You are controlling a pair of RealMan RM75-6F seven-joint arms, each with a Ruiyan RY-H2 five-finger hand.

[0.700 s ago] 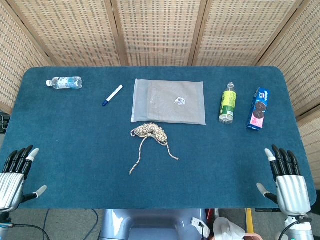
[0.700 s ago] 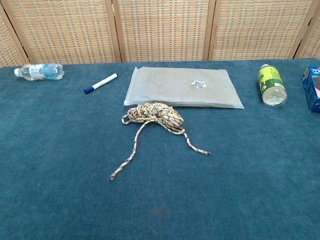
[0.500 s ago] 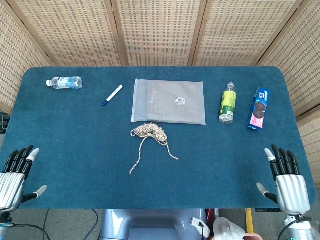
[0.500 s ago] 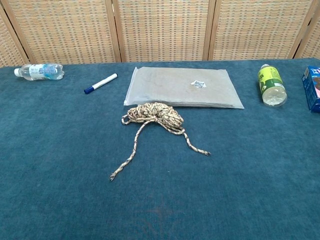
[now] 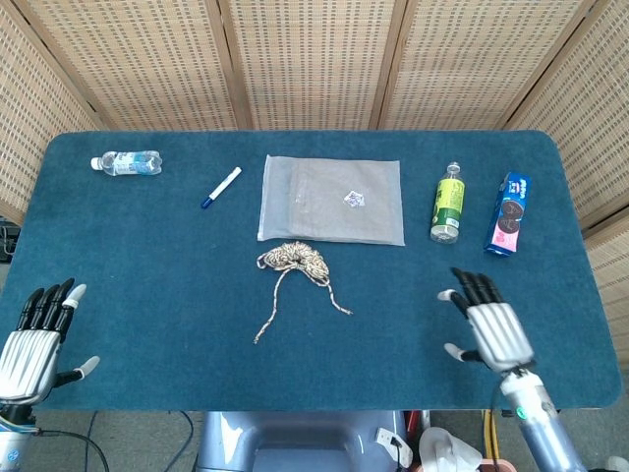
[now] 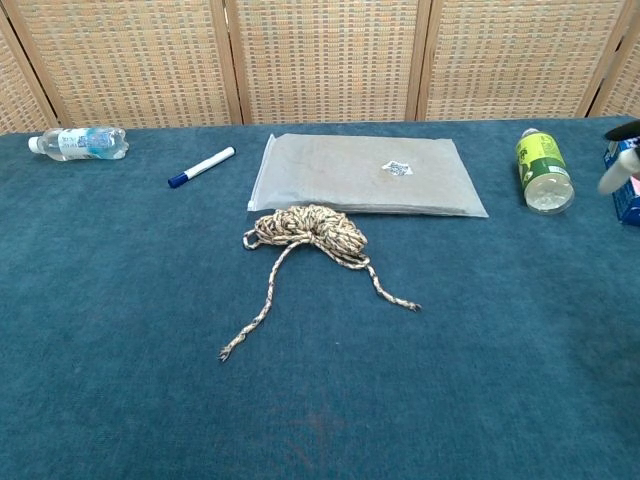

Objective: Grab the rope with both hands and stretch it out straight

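Along the near edge of the blue felt-covered table (image 5: 147, 295), the two metal-and-black robot hands sit well apart from each other and from everything else. The left hand (image 5: 34, 339) hangs at the near left corner, fingers spread and holding nothing. The right hand (image 5: 491, 329) is over the cloth on the near right side, fingers also spread and empty; in the chest view only a blurred fingertip (image 6: 617, 172) shows at the right border. Wide bare cloth lies between each hand and the middle of the table.

One beige-and-brown braided rope (image 5: 295, 264) lies near the table's centre, bunched in a loose coil just in front of the single flat grey plastic pouch (image 5: 332, 200), close to its near edge. Two loose ends trail toward the robot: the longer one (image 6: 258, 315) runs near-left, the shorter one (image 6: 392, 292) near-right, so the rope's length points mostly toward the near edge.

Toward the far edge there are two bottles, a clear water bottle (image 5: 128, 162) lying at the left and a green-labelled bottle (image 5: 448, 204) at the right, one white marker with a blue cap (image 5: 221, 187), and one blue cookie box (image 5: 508, 214).
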